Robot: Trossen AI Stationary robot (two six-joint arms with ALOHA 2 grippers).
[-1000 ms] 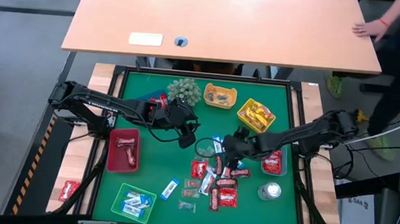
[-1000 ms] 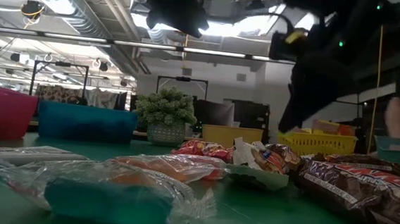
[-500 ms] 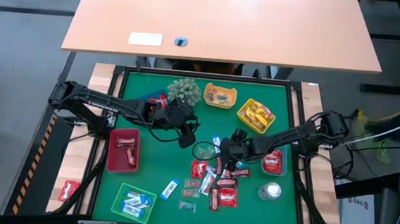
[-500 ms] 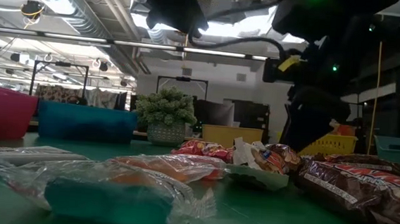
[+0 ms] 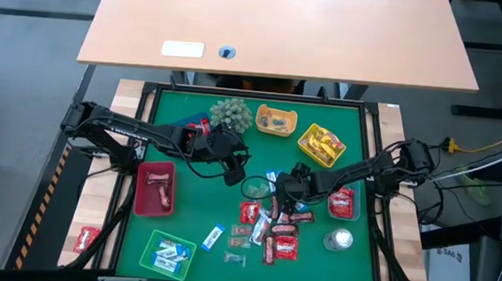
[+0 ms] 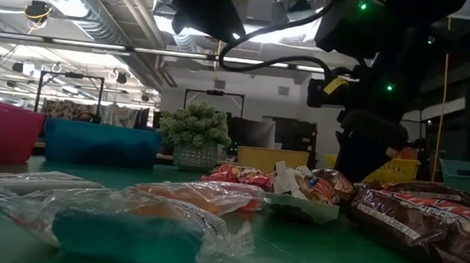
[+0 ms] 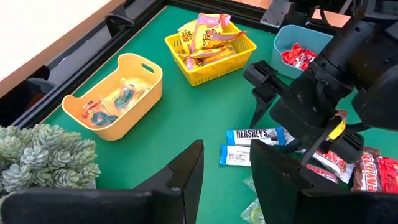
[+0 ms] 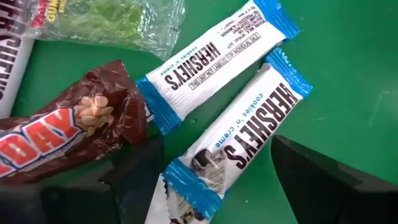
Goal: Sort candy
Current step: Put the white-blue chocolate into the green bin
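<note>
- Candy (image 5: 272, 226) lies mostly in a loose heap on the green mat (image 5: 313, 269), on the near side of the spiky plant ball (image 5: 231, 114), which you can use as your landmark.
- You see two blue-and-white Hershey's bars (image 8: 233, 140) side by side at the edge of that heap that faces the plant ball, with a brown PayDay packet (image 8: 68, 140) touching one of them.
- Your right gripper (image 5: 279, 189) is low over these two bars, fingers spread wide with one bar's end between them; nothing is pinched.
- Your left gripper (image 5: 235, 169) hangs just on the near side of the plant ball, well above the mat; its fingers (image 7: 186, 180) stand partly apart and hold nothing.
- Right of the plant ball sits the pale orange tray (image 5: 276, 120) with a few sweets, and further right the yellow basket (image 5: 322, 145) with yellow and pink packets.
- You find a light blue tray (image 5: 342, 203) with red packets beyond the heap on the right, and a clear round container (image 5: 339, 240) nearer to you than that.
- Left of and nearer than the plant ball stands the red tray (image 5: 155, 188) with brown packets.
- Nearest you on the left, the green tray (image 5: 168, 252) holds blue-white bars, with one more blue-white bar (image 5: 213, 237) on the mat beside it.
- One red packet (image 5: 87, 236) lies off the mat on the wooden edge, far left.
</note>
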